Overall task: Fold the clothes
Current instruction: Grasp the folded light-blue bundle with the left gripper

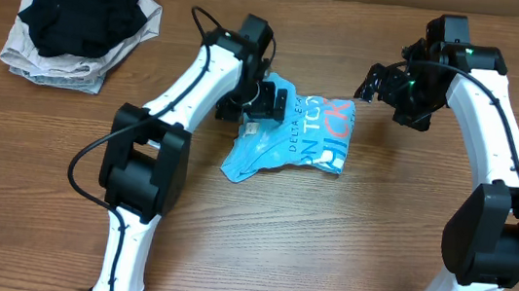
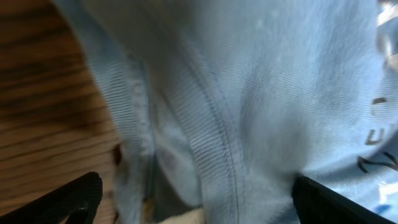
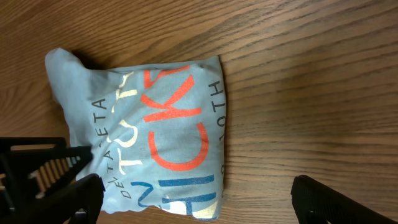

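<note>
A light blue T-shirt [image 1: 292, 133] lies bunched and partly folded near the middle of the wooden surface [image 1: 326, 251], its red and white lettering [image 3: 171, 127] facing up. The left pincer [image 1: 266, 105] hangs low over the left part of the shirt. Its jaws are spread wide and released, and its wrist view is filled with blue fabric and a ribbed seam, one dark fingertip [image 2: 78, 199] at each lower corner. Whether the tips touch the cloth cannot be told.

The right pincer [image 1: 372, 83] is just off the shirt's far right corner, also released and holding nothing. Its wrist view looks down on the printed side of the shirt and the bare wood beside it.

At the far left of the surface, well apart from the shirt, a crumpled black garment [image 1: 84, 8] sits on top of a folded beige cloth [image 1: 53, 65].
</note>
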Controlling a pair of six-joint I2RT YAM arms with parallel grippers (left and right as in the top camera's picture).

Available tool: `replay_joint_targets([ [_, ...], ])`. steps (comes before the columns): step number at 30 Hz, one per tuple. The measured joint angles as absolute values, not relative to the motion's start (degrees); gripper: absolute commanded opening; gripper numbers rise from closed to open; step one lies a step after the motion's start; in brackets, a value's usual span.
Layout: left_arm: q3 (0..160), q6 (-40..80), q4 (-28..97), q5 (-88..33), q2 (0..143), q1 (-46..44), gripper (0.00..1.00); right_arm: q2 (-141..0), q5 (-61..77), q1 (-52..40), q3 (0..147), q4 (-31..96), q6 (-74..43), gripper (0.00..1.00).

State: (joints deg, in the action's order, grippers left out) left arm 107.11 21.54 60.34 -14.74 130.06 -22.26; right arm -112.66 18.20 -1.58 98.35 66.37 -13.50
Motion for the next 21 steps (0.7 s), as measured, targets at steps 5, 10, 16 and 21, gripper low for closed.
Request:
replay_joint_targets([
  [5,105.93,21.80,58.30,-14.26,130.10,-24.27,1.00,-112.66,17.98,-1.58,98.35,66.48,-13.50,1.00],
  [10,104.88,22.39,55.83,-14.26,130.10,-25.12,1.00,-112.66,17.96,-1.58,98.35,66.52,-13.52,1.00],
  [16,103.61,22.44,54.35,-14.26,130.39,-25.34,0.96,-112.66,17.78,-1.58,98.37,66.76,-13.50,1.00],
  [21,103.55,23.07,53.43,-14.31,130.67,-25.65,0.68,-112.66,17.74,-1.58,98.35,66.89,-13.45,1.00],
])
